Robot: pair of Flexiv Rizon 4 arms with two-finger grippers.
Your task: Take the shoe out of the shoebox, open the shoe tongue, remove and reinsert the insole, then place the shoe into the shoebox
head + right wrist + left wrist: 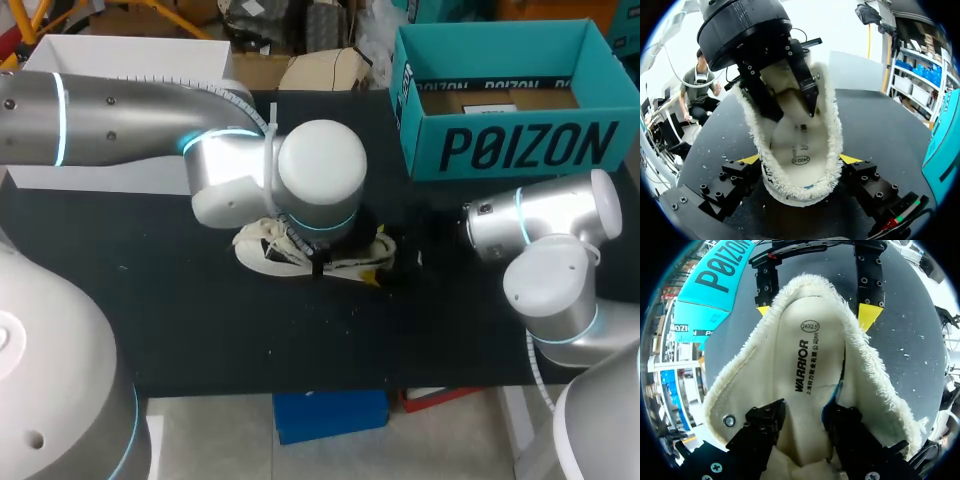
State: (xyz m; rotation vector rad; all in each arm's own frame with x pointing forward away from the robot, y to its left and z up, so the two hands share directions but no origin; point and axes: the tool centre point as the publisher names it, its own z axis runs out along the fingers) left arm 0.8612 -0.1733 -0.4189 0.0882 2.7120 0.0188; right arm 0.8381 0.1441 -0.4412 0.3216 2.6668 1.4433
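My right claw (pixel 800 161) clamped the shoe (pixel 268 252) at its fleecy end, a yellow tip pressed on each side. Overhead, my left arm (pixel 140 125) hid most of this. Its wrist camera showed the left claw (pixel 805 424) narrowed inside the shoe, seemingly pinching the insole (pixel 807 355). The shoebox (pixel 505 150) stood well beyond both claws.

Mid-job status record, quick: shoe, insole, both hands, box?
shoe: on the table, out of the shoebox, fleecy collar spread
insole: inside the shoe, printed face up
left hand: down inside the shoe over the insole; grip unclear
right hand: shut on the shoe's heel end, a finger each side
shoebox: open, far right of table
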